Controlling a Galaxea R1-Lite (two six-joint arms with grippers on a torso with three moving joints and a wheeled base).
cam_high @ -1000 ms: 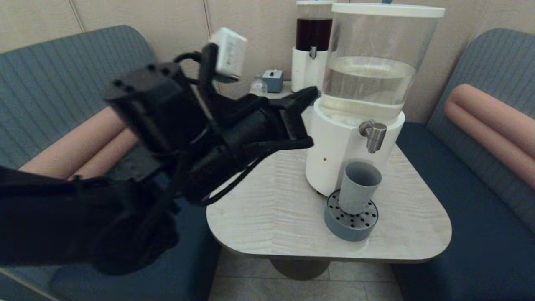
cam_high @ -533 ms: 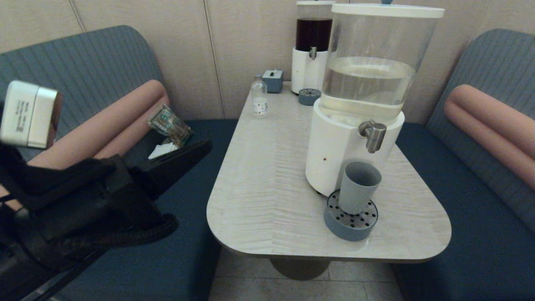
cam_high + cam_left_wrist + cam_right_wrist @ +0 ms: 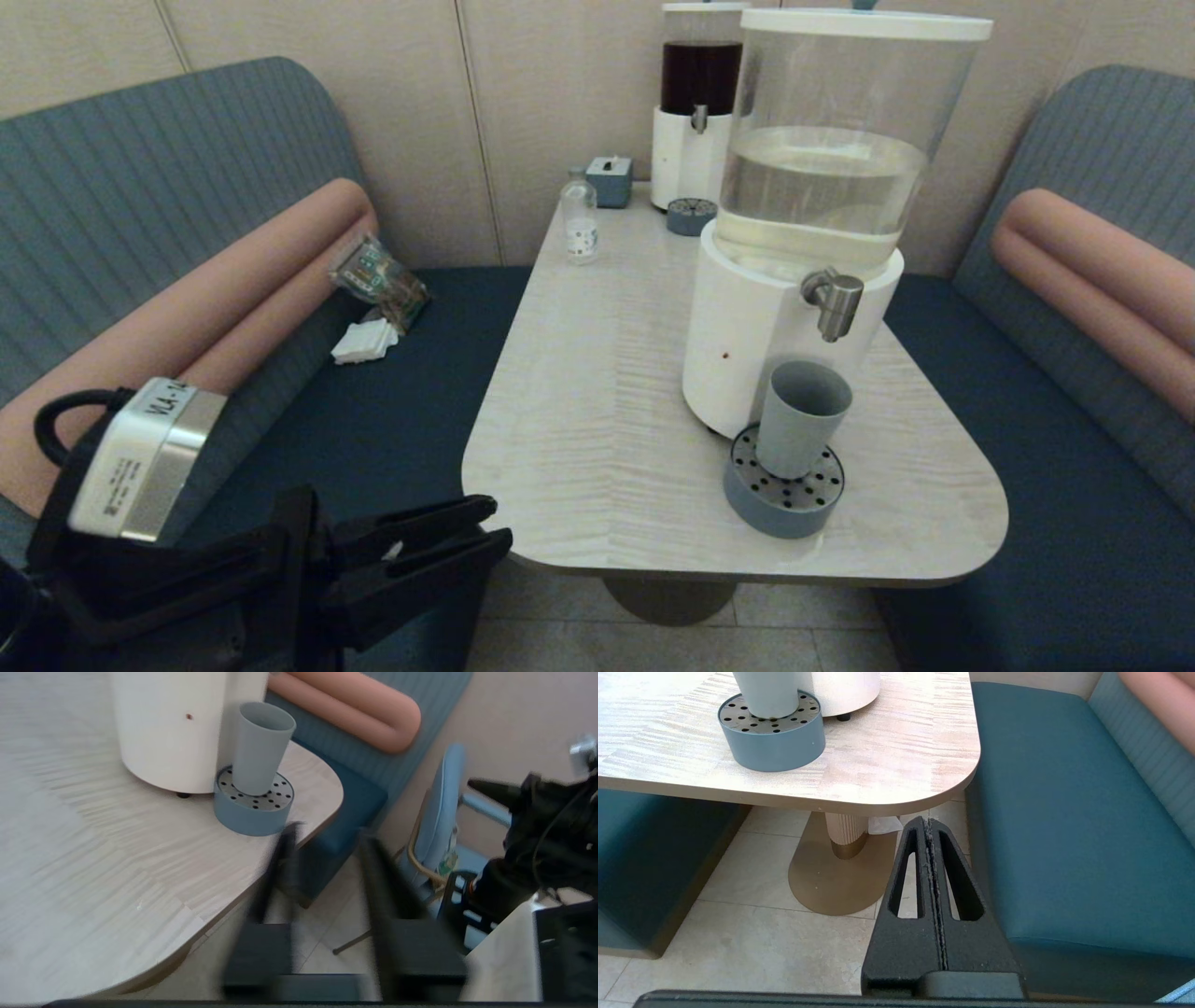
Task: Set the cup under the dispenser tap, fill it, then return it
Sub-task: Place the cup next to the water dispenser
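Observation:
The grey-blue cup (image 3: 803, 415) stands upright on a round perforated drip tray (image 3: 784, 487), directly below the steel dispenser tap (image 3: 834, 301) of the large clear-tank dispenser (image 3: 822, 177). My left gripper (image 3: 499, 521) is open and empty, low beside the table's near left corner and far from the cup. In the left wrist view the cup (image 3: 259, 749) lies well beyond the open left gripper (image 3: 329, 833). My right gripper (image 3: 928, 822) is shut on nothing, parked below table height near the table's front right corner; the cup's base (image 3: 768, 693) shows on the tray.
A smaller dark-liquid dispenser (image 3: 695, 103), its drip tray (image 3: 691, 217), a small clear bottle (image 3: 580, 222) and a blue box (image 3: 610, 179) stand at the table's far end. Blue benches flank the table (image 3: 597, 448). A packet (image 3: 378, 280) and napkins (image 3: 364, 341) lie on the left bench.
My left arm has swung away from above the table, back and down to the lower left beside the table edge. The cup has stayed on the tray under the tap.

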